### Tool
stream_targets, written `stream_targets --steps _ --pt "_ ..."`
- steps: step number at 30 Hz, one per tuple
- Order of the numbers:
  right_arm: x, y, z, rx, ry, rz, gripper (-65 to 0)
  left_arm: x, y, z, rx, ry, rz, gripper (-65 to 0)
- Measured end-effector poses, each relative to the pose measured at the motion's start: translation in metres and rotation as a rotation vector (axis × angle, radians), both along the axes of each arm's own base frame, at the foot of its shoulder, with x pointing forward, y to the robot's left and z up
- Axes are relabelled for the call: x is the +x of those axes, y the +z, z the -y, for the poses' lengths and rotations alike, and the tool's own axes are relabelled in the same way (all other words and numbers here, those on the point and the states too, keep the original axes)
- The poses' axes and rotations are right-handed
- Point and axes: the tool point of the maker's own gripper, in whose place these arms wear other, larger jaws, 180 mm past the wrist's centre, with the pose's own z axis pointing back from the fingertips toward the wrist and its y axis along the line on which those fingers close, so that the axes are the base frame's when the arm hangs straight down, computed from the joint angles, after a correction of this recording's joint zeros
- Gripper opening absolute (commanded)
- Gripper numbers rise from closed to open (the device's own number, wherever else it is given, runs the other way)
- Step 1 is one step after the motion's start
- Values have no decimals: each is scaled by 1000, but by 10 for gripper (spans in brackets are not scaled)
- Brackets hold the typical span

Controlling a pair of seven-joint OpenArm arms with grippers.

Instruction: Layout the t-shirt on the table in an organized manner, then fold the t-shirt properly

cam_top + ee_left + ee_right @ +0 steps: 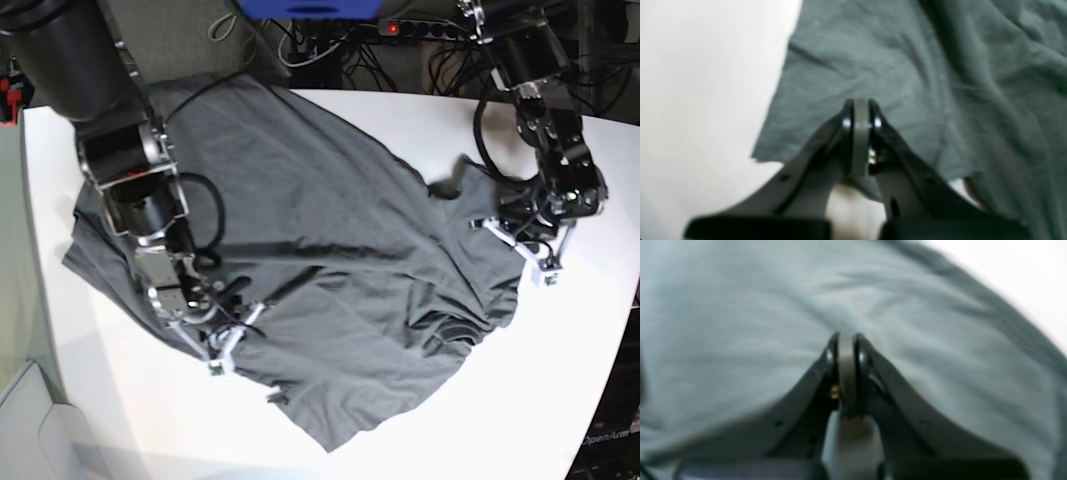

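Wrinkly dark charcoal-grey cotton t-shirt (330,270) sprawled unfolded across big matte white table (420,440). Left gripper (861,103) over sleeve edge, jaws pinched together, nothing held. Right gripper (846,336) also shut, down low on shirt body.

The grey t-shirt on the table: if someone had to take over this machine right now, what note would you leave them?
Left tool: shut, over the crumpled dark charcoal-grey cotton t-shirt near one edge; whether it pinches cloth is unclear.
Right tool: shut, over the cloth; grip unclear.
Shirt: lies bunched and wrinkled, spread crookedly across the large white table.
Done: shirt is on the table.
Left: flatten it out neatly, then fold it.
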Motion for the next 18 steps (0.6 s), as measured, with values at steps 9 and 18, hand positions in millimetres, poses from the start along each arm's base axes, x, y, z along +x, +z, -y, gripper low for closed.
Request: stream_targets --steps 9,18 --pt "-2 -1 111 -159 -214 34 -650 2 -8 40 -87 -12 2 -646" --pt "-7 1 144 -162 -308 16 -650 7 -10 108 -145 -145 -6 -646"
